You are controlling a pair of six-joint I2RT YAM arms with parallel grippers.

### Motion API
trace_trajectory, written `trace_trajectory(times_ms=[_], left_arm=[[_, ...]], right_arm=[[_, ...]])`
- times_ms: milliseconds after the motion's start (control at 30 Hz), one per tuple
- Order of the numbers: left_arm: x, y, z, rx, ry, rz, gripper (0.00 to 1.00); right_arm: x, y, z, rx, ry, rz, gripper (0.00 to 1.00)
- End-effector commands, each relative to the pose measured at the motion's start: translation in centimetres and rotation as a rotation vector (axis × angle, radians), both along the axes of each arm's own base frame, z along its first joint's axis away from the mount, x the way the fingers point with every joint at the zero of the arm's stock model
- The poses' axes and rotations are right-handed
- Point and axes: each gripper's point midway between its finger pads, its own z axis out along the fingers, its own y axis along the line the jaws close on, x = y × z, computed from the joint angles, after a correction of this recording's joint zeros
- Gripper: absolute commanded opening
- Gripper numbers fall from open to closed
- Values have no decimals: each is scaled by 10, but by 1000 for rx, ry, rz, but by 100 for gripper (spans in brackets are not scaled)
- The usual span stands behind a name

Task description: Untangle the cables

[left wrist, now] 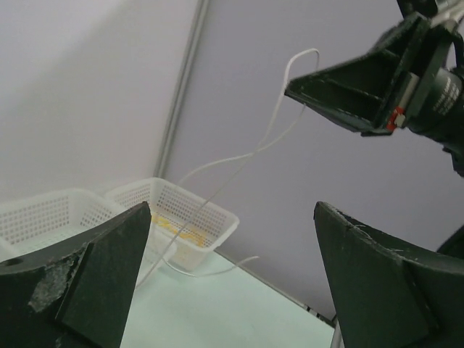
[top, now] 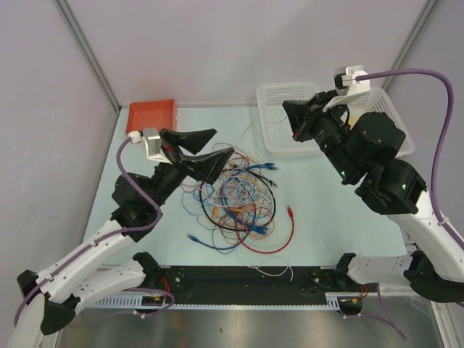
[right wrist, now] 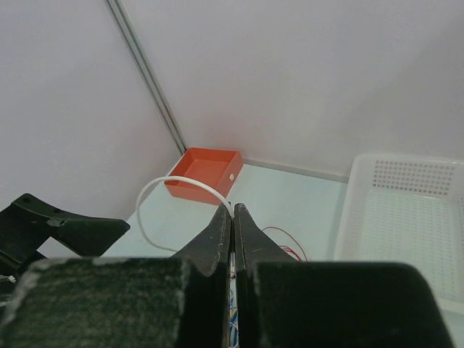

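**Right hand** (right wrist: 233,210): fully closed, pinching one white cable (left wrist: 254,152) at the fingertips. It is raised above the desk (top: 319,210), at the left edge of a white basket (top: 264,123).

**Left hand** (top: 223,141): spread as wide as it goes and holding nothing. It is raised over the far left edge of the heap (top: 235,199).

**Location of cables:** the heap lies mid-desk between the arms, close to the left hand and well apart from the right.

**Governing relation:**
- From the right hand's tips the white cable loops up, then falls in a long slack line toward the desk by the baskets.
- In the left wrist view that line crosses the gap between the left fingers (left wrist: 109,268), farther out than their tips.
- Whether its lower end is free of the heap cannot be told.

**Judgement:**
- The left hand is better placed for the heap.
- The right hand need only carry its cable rightward, over the basket.
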Motion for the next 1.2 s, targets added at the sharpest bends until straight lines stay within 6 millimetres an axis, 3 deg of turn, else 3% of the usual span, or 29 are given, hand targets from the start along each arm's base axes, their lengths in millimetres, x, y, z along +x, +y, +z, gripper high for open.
trace_trajectory(times_ms=[0, 367, 533, 700, 767, 800, 833, 933, 1033, 1100, 1133, 1167], left_arm=[[-30, -10, 20, -14, -196, -73, 100], [-20, -52, 8, 110, -263, -67, 100], [-5, -70, -1, 150, -239, -54, 100], [-4, -80, 2, 158, -247, -82, 84], [-3, -85, 0, 165, -246, -97, 68], [-5, -88, 2, 167, -252, -114, 58], [-6, -91, 0, 175, -249, -128, 34], [-9, -95, 0, 188, -235, -159, 0], [-12, -89, 3, 189, -193, -165, 0], [-3, -81, 3, 216, -115, -114, 0], [2, -79, -10, 268, -42, -97, 0], [5, -70, 7, 254, -31, -58, 0]], right_arm=[[-9, 4, 1, 19, 16, 40, 0], [-25, 15, -9, 9, 59, 102, 0], [-30, 13, -11, 14, 65, 117, 0], [-32, 15, -18, 5, 74, 123, 0], [-32, 14, -20, 3, 75, 123, 0], [-32, 15, -22, 0, 78, 124, 0], [-32, 14, -22, 1, 77, 123, 0], [-30, 12, -26, -12, 77, 108, 0], [-29, 4, -30, -21, 73, 76, 0], [-24, -3, -39, -37, 82, 32, 0], [-22, -6, -43, -41, 86, 14, 0], [-22, -14, -45, -40, 87, -11, 2]])
